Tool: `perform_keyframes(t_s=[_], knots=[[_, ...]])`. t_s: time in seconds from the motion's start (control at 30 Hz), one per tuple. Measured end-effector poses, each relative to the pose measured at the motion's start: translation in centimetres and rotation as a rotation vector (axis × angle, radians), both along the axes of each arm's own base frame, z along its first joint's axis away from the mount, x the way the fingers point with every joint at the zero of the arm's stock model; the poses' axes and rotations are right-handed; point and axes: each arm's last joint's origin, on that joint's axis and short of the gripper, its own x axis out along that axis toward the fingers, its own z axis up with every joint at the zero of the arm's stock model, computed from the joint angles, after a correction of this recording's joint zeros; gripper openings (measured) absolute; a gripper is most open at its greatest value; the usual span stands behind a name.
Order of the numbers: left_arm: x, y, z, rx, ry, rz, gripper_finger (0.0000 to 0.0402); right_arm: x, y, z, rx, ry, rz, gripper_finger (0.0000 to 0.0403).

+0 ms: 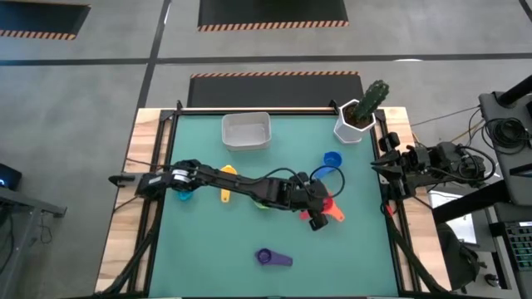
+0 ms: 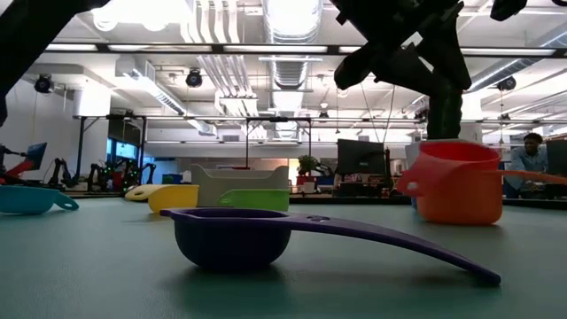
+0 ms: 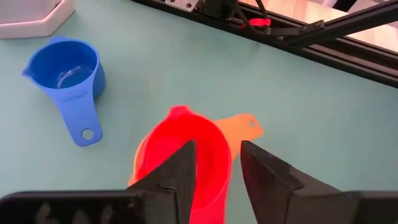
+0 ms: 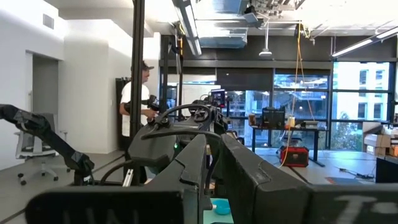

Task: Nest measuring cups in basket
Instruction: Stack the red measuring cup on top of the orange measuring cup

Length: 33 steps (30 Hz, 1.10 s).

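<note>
Red cup, nested in the orange cup, sits below the part-open fingers of the left hand; a straight lift clear is advised. Right hand is parked aside, nearly closed.

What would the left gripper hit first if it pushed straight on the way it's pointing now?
Probably the red cup: the left gripper points at it from above, fingers apart. The red cup sits inside the orange cup, and past them only bare table mat shows.

From the table's middle, the basket lies at eleven o'clock, the cactus pot at one, a lone measuring cup at six
</note>
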Motion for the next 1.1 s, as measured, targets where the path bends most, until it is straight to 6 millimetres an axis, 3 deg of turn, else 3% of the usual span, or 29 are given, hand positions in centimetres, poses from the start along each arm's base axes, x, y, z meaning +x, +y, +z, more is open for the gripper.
perform_keyframes(t_s=[0.3,0.47,0.7,0.97,1.1], knots=[[0.0,-0.1,0.3,0.079,0.006,-0.064,0.0130,0.1,0.0,-0.2,-0.001,0.025,0.001,0.0038],[-0.3,-1.8,0.5,0.230,0.021,-0.134,0.0121,0.1,0.0,-0.3,0.022,0.036,0.006,0.0038],[-1.7,-4.4,-0.2,0.374,0.135,-0.254,0.0082,0.2,0.0,-0.6,0.072,0.077,0.002,0.0038],[-3.0,-4.6,-0.7,0.413,0.275,-0.278,0.0010,0.5,0.0,-1.8,0.158,0.217,0.007,0.0038],[-3.4,-4.7,-0.7,0.428,0.311,-0.298,0.0004,0.5,0.0,-2.4,0.188,0.288,0.019,0.0038]])
